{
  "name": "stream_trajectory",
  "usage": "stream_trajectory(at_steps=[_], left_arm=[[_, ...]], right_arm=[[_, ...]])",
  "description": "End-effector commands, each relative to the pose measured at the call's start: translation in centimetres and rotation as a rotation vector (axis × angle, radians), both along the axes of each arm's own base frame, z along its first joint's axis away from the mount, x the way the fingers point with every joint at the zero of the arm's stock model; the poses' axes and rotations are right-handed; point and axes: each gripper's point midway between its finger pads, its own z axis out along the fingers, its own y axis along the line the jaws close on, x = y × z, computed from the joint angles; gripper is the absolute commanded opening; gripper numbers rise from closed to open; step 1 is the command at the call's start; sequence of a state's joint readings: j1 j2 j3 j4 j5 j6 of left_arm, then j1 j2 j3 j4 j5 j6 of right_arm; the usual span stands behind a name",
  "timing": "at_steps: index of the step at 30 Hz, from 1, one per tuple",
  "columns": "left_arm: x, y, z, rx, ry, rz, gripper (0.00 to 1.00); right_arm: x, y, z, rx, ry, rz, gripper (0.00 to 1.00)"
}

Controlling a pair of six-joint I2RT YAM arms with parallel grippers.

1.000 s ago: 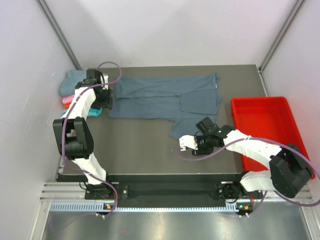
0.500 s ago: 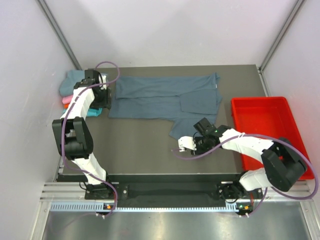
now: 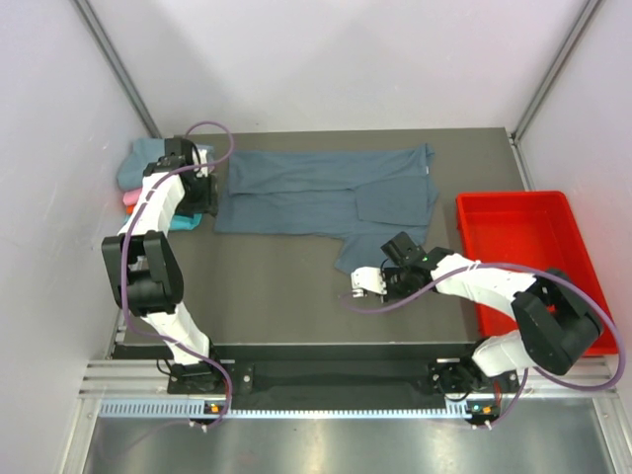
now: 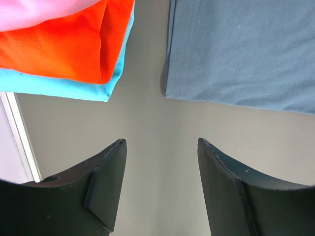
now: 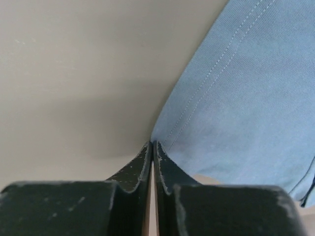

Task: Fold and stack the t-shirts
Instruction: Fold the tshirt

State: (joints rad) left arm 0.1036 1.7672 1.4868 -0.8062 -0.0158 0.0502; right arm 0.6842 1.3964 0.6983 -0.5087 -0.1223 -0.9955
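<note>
Counter point(image 3: 276, 296): dark grey, flat, with pale panel walls on three sides.
Blue-grey t-shirt point(image 3: 316, 193): spread out across the far half of the counter, partly folded over itself, with one flap reaching toward the near right.
Folded stack point(image 3: 138, 188): sits at the far-left corner of the counter. Dusty teal t-shirt point(image 3: 143, 158) is furthest back, then pink point(image 4: 39, 10) over orange point(image 4: 64, 44) over turquoise point(image 4: 59, 88).
Left tool point(image 4: 160, 147): jaws partway apart and holding nothing. It hangs over bare counter in the gap between the stack and the blue-grey t-shirt's left edge, touching neither.
Right tool point(image 5: 152, 147): clamped tight, with the tips pinching the near hem corner of the blue-grey t-shirt, low against the counter.
Red plastic tray point(image 3: 474, 212): on the right side, close beside the shirt.
</note>
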Motion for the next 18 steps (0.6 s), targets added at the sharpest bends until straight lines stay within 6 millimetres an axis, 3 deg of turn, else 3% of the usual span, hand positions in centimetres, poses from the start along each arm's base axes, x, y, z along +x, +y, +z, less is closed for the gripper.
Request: stream_trajectory(at_steps=[1,5,8,18], left_arm=[[0.1,0.0,2.2,-0.046,-0.06,0.023,0.64],[-1.4,-0.5,0.7,-0.104,-0.014,0.035,0.65],[-2.2,-0.8,-1.3,-0.133,0.04,0.036,0.65],[-0.4,-1.0,-3.5,-0.202,0.09,0.058,0.58]], right_arm=[[1.5,0.4,1.9,0.027,-0.071,-0.024,0.0],[3.7,1.2,5.6,0.081,-0.155,-0.063,0.0],[4.7,1.7,7.2,0.108,-0.188,-0.095,0.0],[6.3,2.6,8.8,0.138,-0.224,-0.136,0.0]])
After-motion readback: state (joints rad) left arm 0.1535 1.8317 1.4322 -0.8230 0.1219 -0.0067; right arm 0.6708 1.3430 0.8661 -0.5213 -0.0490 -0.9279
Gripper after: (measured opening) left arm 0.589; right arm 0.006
